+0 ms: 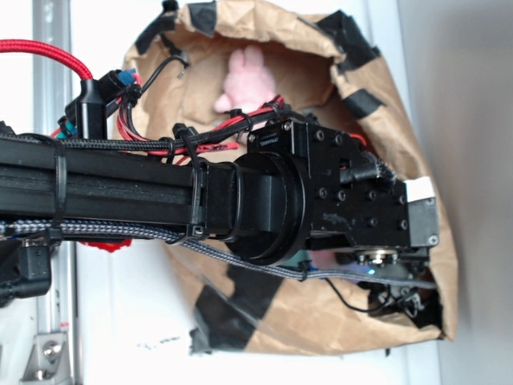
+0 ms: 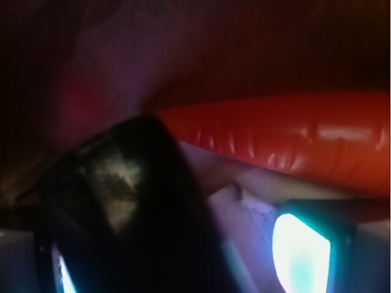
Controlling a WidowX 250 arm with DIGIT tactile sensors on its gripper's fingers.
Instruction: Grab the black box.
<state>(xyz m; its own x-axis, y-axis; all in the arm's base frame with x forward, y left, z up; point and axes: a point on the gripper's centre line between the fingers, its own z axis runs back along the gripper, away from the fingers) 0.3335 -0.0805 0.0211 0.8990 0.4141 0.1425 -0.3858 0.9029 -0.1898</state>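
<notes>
In the wrist view the black box (image 2: 122, 201) fills the lower left. It is glossy, with a crinkled pale sheen on top. It lies between my gripper's (image 2: 180, 262) two glowing fingertips, close to the left one (image 2: 61, 274). A strip of bag floor shows between the box and the right fingertip (image 2: 299, 250). The jaws stand wide apart, so the gripper is open. Just beyond the box an orange toy carrot (image 2: 293, 137) lies across the view. In the exterior view my arm (image 1: 321, 192) reaches down into the brown paper bag (image 1: 401, 120), and both the fingers and the box are hidden there.
The bag's crumpled walls, patched with black tape (image 1: 361, 104), close in around my wrist. A pink plush rabbit (image 1: 244, 80) sits at the far side inside the bag. A red cable (image 1: 48, 50) and black wires run along my arm.
</notes>
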